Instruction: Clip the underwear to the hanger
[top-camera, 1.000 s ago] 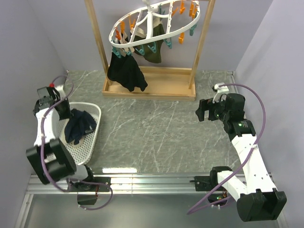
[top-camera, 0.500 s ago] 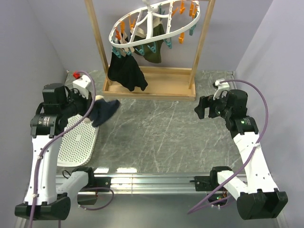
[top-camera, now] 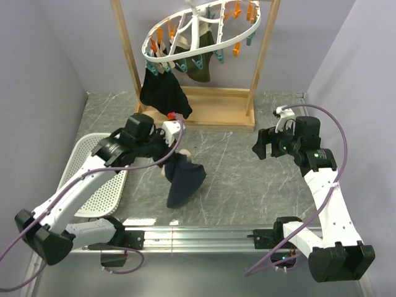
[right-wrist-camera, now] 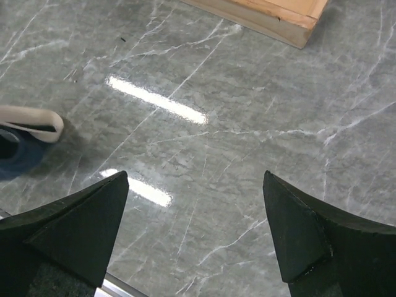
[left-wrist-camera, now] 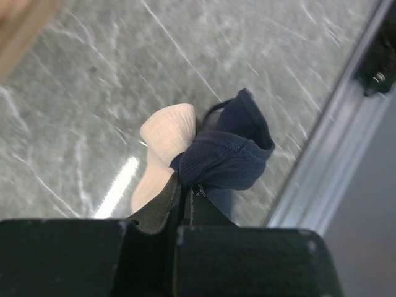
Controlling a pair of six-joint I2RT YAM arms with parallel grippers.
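Navy underwear [top-camera: 184, 180] hangs bunched, beige waistband [left-wrist-camera: 164, 133] apparently turned outward.

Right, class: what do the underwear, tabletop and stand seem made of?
The underwear looks like matte navy ribbed knit fabric: fine ribs and a stitched hem show. The tabletop is glossy grey stone or marble-look laminate: white veins, lamp reflections. The stand is probably bare pale wood, by its tan colour.

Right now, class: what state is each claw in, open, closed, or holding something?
Left claw: closed, gripping the underwear.
Right claw: open, holding nothing.
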